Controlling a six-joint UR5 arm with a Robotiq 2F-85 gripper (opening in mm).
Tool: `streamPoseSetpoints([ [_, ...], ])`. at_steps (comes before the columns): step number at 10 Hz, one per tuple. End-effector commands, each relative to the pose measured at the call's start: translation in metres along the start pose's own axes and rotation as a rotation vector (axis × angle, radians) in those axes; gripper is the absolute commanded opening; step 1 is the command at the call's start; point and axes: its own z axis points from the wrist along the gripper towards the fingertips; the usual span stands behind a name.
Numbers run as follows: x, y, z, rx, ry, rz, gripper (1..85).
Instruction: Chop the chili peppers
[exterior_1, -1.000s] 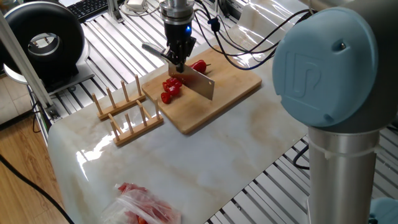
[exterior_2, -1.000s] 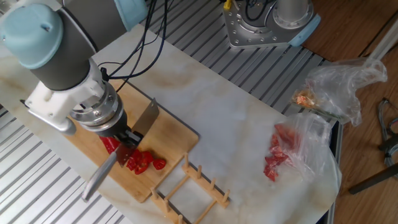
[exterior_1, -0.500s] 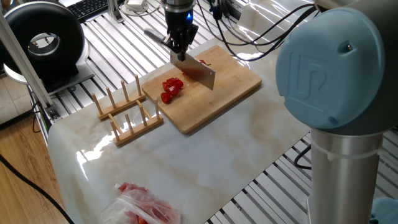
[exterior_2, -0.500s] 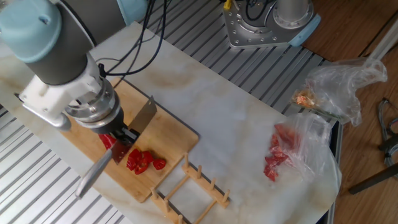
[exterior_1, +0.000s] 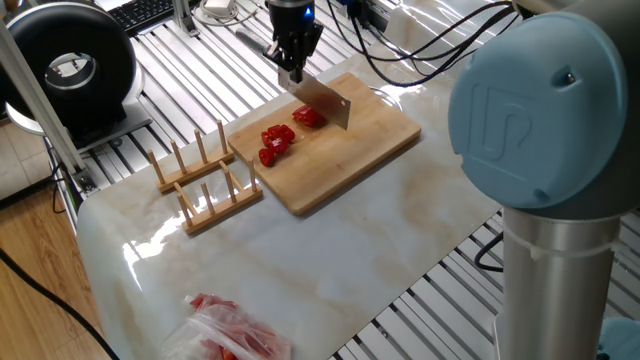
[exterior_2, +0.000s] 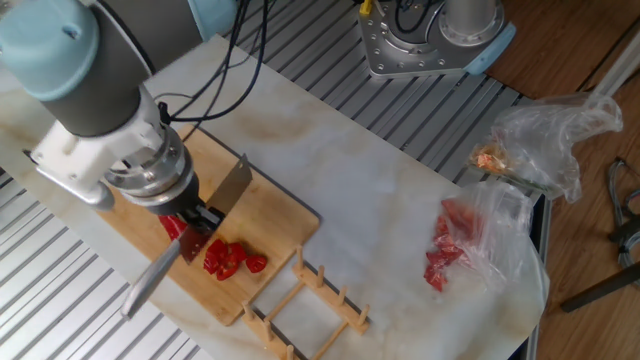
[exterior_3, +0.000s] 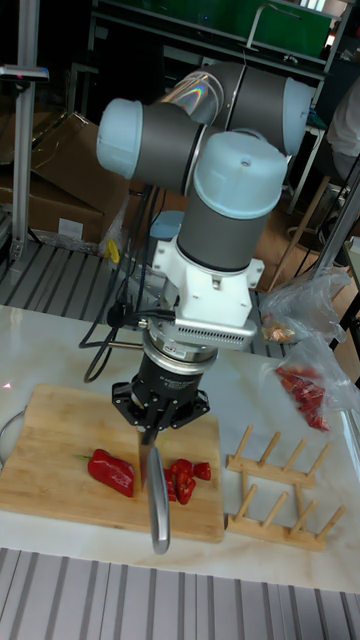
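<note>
1. The chili peppers lie on the cutting board (exterior_3: 40, 420) in two lots: an uncut piece (exterior_3: 111, 472) with its stem end pointing away from the chunks, and a cluster of cut chunks (exterior_3: 185, 480) just beside it, toward the wooden rack (exterior_3: 280, 490).
2. The knife (exterior_3: 157, 495) hangs between the two lots, blade raised off the board — its edge runs across the uncut piece's long axis, so the next cut falls on that piece, to the stem side of the blade.
3. The gripper (exterior_3: 152, 425) is clamped on the top of the blade, directly above the gap.
4. The tall fixed view shows piece, blade and chunks in a row; in the other fixed view the arm hides most of the uncut piece, and only the chunks (exterior_2: 232, 259) read clearly.
</note>
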Motion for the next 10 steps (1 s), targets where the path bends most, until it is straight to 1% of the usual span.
streamPoseSetpoints([
  [1, -0.008, -0.01, 0.005, 0.019, -0.023, -0.015, 1.3],
  [2, -0.003, -0.011, 0.004, 0.024, -0.008, -0.014, 1.3],
  [3, 0.0, -0.015, 0.003, 0.038, -0.002, -0.019, 1.3],
  [4, -0.001, -0.014, 0.003, 0.03, -0.006, -0.019, 1.3],
  [5, -0.005, -0.011, 0.003, 0.021, -0.019, -0.011, 1.3],
  [6, -0.006, -0.005, 0.001, 0.006, -0.025, -0.002, 1.3],
  [7, 0.0, 0.005, 0.001, -0.031, 0.0, 0.027, 1.3],
  [8, 0.003, 0.001, 0.001, -0.015, 0.013, 0.047, 1.3],
  [9, 0.005, -0.002, 0.001, -0.002, 0.017, 0.07, 1.3],
  [10, -0.001, -0.008, 0.001, 0.017, -0.004, 0.067, 1.3],
])
